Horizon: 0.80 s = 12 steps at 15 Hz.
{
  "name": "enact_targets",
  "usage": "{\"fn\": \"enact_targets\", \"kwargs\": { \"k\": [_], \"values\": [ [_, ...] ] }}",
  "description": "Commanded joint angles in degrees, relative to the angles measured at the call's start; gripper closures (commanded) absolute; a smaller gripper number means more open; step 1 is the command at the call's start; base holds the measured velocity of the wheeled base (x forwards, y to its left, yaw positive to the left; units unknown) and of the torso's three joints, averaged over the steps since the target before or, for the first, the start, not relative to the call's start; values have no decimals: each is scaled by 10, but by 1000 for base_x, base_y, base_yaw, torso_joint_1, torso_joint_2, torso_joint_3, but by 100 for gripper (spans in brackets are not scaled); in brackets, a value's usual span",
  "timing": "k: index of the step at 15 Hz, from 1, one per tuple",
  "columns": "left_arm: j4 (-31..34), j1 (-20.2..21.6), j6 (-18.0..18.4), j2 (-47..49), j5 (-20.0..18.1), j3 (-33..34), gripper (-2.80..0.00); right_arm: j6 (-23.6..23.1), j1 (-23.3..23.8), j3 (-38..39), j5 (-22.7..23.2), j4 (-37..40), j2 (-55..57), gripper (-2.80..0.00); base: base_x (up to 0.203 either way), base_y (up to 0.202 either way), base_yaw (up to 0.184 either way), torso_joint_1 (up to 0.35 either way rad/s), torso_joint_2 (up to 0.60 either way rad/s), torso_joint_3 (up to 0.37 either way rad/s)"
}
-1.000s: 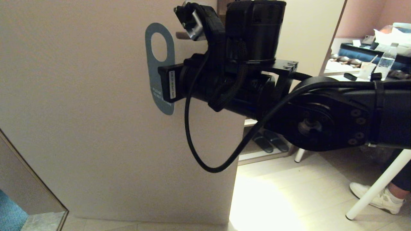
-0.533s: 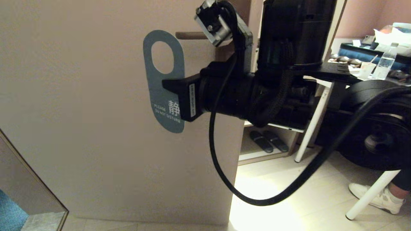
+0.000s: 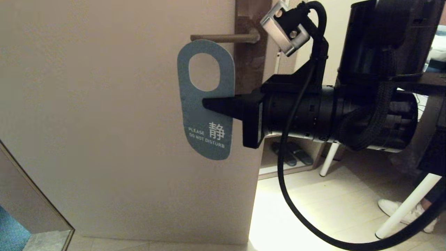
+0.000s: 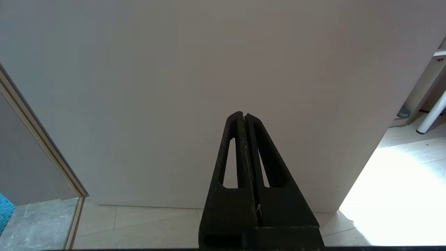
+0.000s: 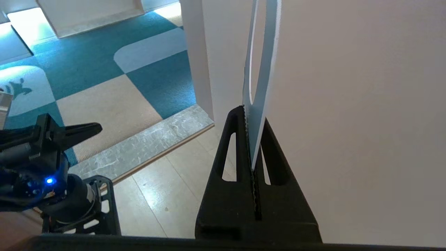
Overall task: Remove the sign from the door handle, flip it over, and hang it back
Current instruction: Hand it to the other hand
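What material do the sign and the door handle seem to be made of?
The sign, pinched by the right gripper: probably stiff card or thin plastic, matte blue-grey with white print. The right wrist view shows it as a thin flat sheet with a pale edge, unbent in the grip. The door handle: likely metal, a slim brown bar with a dull satin sheen.

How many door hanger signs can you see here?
1. The blue-grey "DO NOT DISTURB" sign is off the door handle, just below it, pinched by its edge in the right gripper. None else shows.
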<state>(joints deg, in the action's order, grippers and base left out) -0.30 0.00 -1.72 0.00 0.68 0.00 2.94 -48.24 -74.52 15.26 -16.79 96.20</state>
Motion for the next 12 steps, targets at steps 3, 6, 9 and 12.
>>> {"fn": "enact_targets", "kwargs": {
  "k": [3,6,9,12],
  "values": [
    [0,0,0,0,0,0,0,0,3,12,2,-2,-16,0,0,0,0,0,0,0],
    [0,0,0,0,0,0,0,1,3,12,6,-2,-19,0,0,0,0,0,0,0],
    [0,0,0,0,0,0,0,1,3,13,10,-2,-24,0,0,0,0,0,0,0],
    [0,0,0,0,0,0,0,1,3,19,11,1,-35,0,0,0,0,0,0,0]
  ]
}}
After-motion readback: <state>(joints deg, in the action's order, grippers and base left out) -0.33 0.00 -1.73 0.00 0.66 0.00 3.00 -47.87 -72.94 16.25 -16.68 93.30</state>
